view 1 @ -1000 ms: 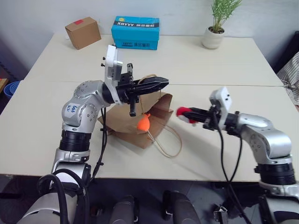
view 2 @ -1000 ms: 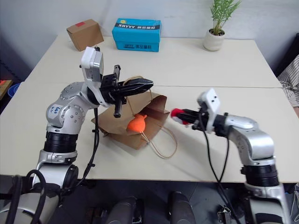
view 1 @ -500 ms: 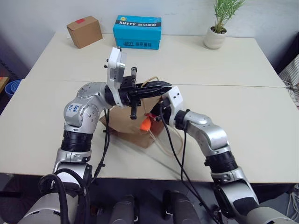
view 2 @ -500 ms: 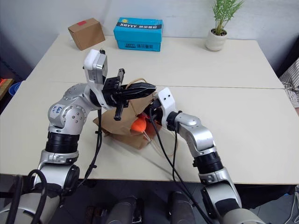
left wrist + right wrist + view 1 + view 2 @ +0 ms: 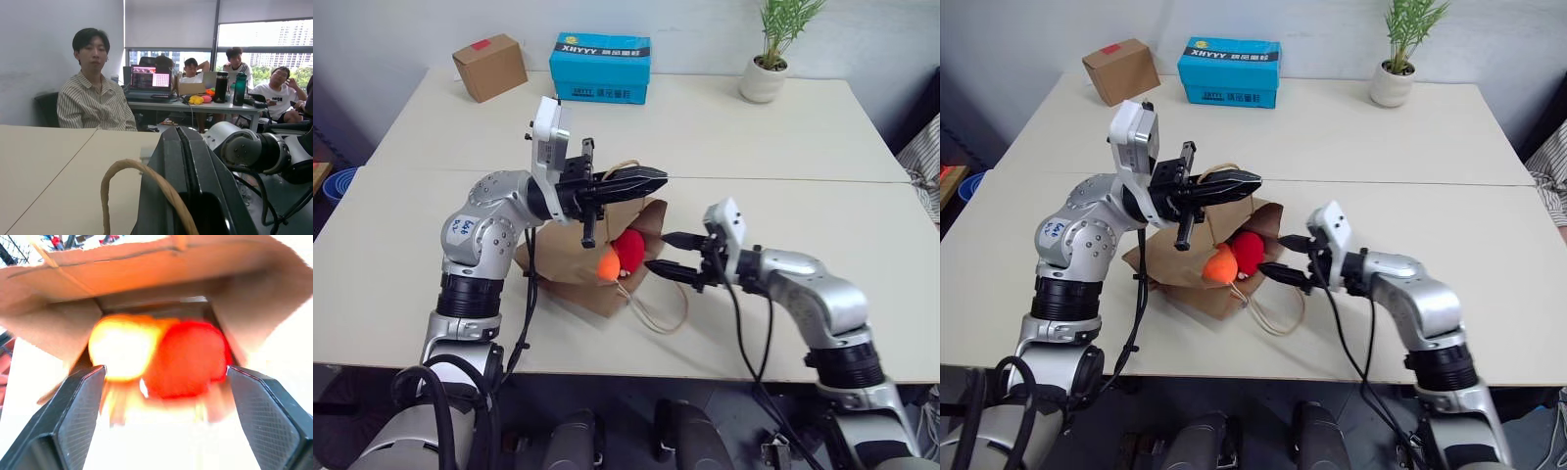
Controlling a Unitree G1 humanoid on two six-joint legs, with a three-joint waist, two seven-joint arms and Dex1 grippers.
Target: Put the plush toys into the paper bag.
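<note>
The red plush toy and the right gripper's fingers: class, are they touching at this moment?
Apart. In the left eye view, the right gripper stands open, short of the red plush toy at the paper bag mouth, with the bag's brown paper visible between them.

Bag mouth (image 5: 636,235) blocked by red toy (image 5: 628,251) & orange toy (image 5: 608,265); left tool (image 5: 651,178) above.

Blue cardboard box (image 5: 598,68) at the far side of the surface: top face bears the white lettering "XHYYY"; smaller print beside it and the dark print on its front face are too small to read. Left arm's shoulder housing: round white sticker (image 5: 464,225) with blue handwritten marks, not legible.
</note>
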